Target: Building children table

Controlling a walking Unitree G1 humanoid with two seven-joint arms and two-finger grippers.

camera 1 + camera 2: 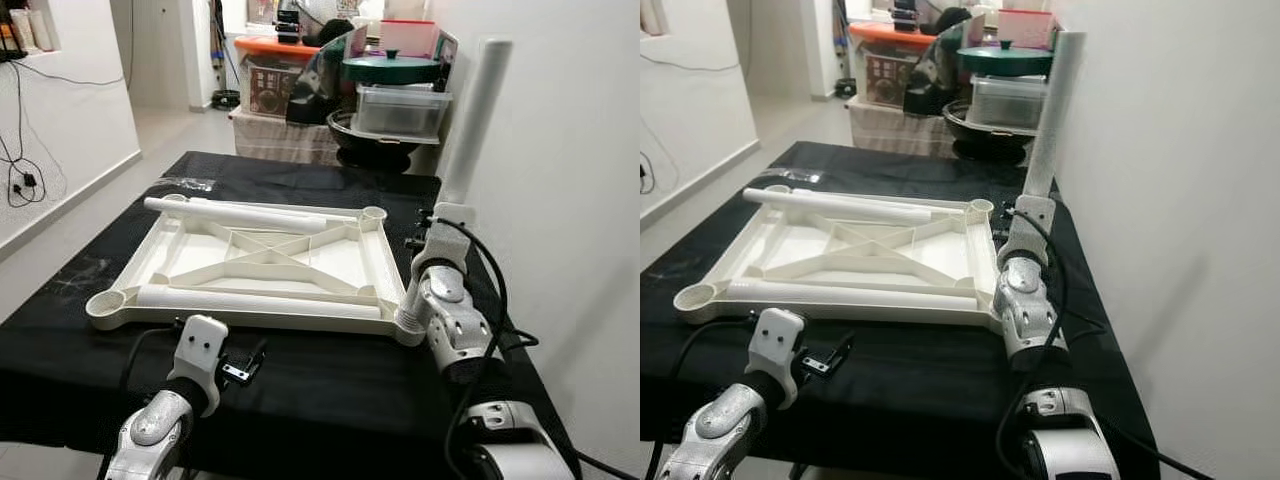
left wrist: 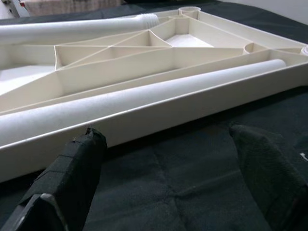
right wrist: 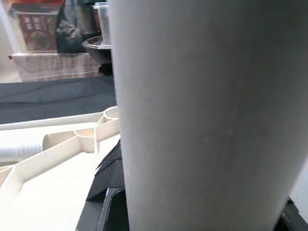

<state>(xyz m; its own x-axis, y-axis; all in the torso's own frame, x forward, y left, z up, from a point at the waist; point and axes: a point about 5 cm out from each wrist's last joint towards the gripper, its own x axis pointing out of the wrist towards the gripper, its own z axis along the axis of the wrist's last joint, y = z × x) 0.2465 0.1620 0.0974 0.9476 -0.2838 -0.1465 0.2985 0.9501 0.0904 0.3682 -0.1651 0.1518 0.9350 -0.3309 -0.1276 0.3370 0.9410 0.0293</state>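
Nearest in the left eye view, the left hand [image 1: 238, 367] hovers low over the black-covered worktop [image 1: 330, 390], just short of the near rim of the upturned tabletop [image 1: 265, 262]. That white tabletop lies underside up, ribs showing, so its corner sockets face upward to take legs. Two loose legs rest in it: the near leg [image 1: 260, 300] along the front rim, the far leg [image 1: 235, 213] across the back.

In the right eye view, the right hand [image 1: 1028, 212] holds the upright leg [image 1: 1050, 110] close to the wall, just beside the tabletop's right side, its lower end already at the near right socket [image 1: 1002, 318], which sits beside the right arm.

The left wrist view shows the left hand's fingers [image 2: 72, 168] spread wide with nothing between them, facing the near leg, perhaps next to be picked.

The right wrist view has the upright leg pressed against the camera, gripped firmly, with the far socket [image 3: 111, 113] beyond
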